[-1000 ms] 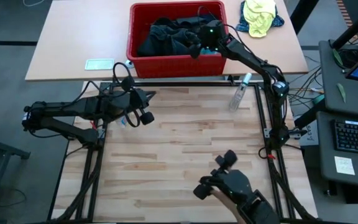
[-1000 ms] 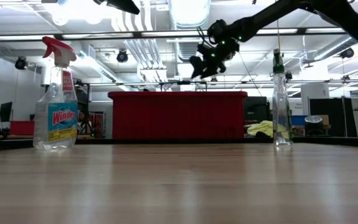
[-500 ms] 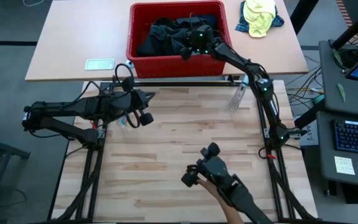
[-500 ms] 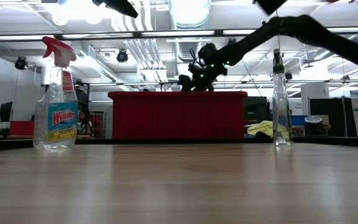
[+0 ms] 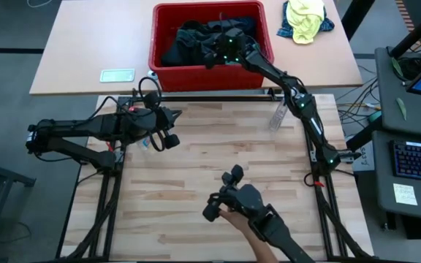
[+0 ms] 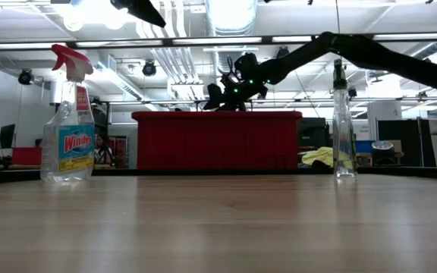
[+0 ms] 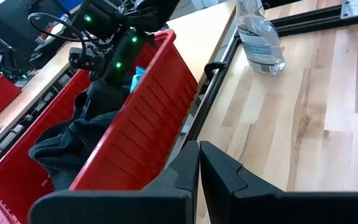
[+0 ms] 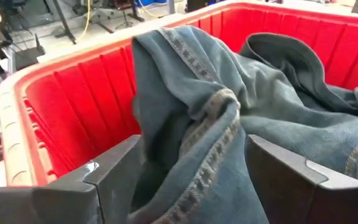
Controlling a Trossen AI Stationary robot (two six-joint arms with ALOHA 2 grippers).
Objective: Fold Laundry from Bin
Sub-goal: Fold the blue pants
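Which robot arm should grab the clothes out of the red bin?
Right. The right gripper hangs open just above the bin, over a dark grey garment. The left gripper waits shut over the wooden table.

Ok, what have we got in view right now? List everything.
bin: one, red, on the tan table beyond the wooden table
laundry: heap, count unclear, mostly dark grey, inside the bin
cloth bundle: one, yellow and blue, tan table, right of the bin
card: one, pale, tan table, left of the bin
clear bottle: one, upright, wooden table, right side
spray bottle: one, clear with red trigger, left side
black device: one, over the wooden table, held by a person's hand
left tool: shut, over the wooden table's left
right tool: open, above the bin, over a garment
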